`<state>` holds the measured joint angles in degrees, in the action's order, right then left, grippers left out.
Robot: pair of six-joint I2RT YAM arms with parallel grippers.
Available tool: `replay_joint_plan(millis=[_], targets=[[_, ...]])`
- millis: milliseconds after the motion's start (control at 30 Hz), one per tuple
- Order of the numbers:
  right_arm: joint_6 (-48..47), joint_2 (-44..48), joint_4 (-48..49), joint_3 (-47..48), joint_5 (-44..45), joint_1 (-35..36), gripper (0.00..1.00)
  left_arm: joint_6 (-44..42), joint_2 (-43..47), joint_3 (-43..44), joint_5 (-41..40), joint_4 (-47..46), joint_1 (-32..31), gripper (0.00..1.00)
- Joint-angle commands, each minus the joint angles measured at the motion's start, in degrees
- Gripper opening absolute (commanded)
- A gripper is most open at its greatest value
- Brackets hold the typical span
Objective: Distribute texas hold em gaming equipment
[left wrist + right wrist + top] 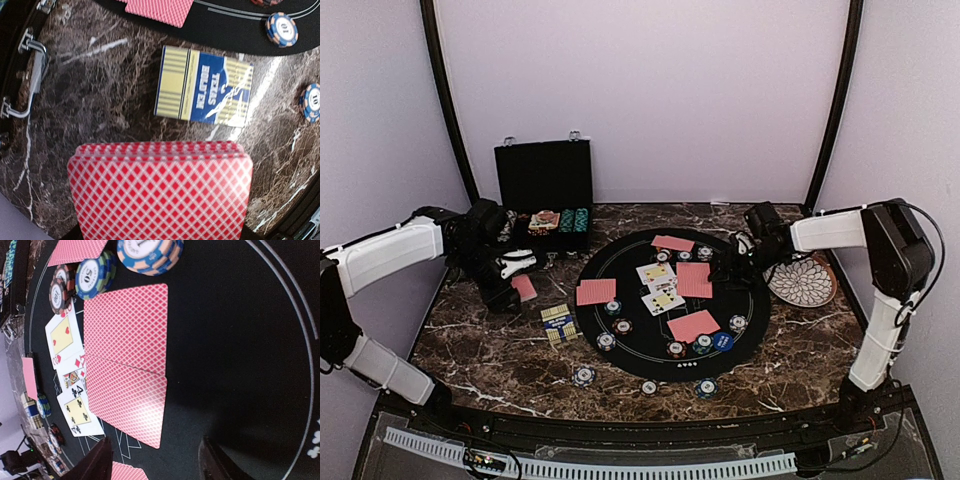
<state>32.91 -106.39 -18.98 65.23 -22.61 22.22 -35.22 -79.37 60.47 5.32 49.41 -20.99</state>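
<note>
The deck (160, 192) of red-backed cards sits clamped in the left tool (520, 280), held over the left side of the worktop (490, 350), back up, off the mat (752, 298). Just beyond it lies a blue-and-cream card box (202, 90), flat on the marble beside the mat's left edge.

On the mat, red-backed cards (595, 291) lie face down in small groups: one at the left, one at the far side, one right of centre and one at the near side. Face-up cards (660, 285) lie in the middle; the right wrist view shows three of them overlapping in a row, touching two face-down ones. Chips (613, 307) stand in small clusters near each face-down group, and a few more lie on the marble just off the near rim of the mat. A blue disc (722, 341) rests at the near right, beside two chips.

The right tool (155, 457) hovers low over the right part of the mat, fingers (97, 462) spread apart with nothing between them.

A black case (545, 185) stands open at the far left with chips in it. A white patterned plate (815, 290) lies at the right, off the mat.
</note>
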Motion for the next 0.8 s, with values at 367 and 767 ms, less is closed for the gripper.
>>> replay_joint_plan(millis=[367,767], targets=[[4.4,19.7,-1.1,-3.4,6.8,4.1,0.99,-7.6,2.2,-14.7,-1.0,-8.3,4.2,0.00],[6.9,25.1,-0.7,-7.4,7.1,4.3,0.99,-4.3,-3.5,-17.5,0.8,-15.4,0.5,0.00]])
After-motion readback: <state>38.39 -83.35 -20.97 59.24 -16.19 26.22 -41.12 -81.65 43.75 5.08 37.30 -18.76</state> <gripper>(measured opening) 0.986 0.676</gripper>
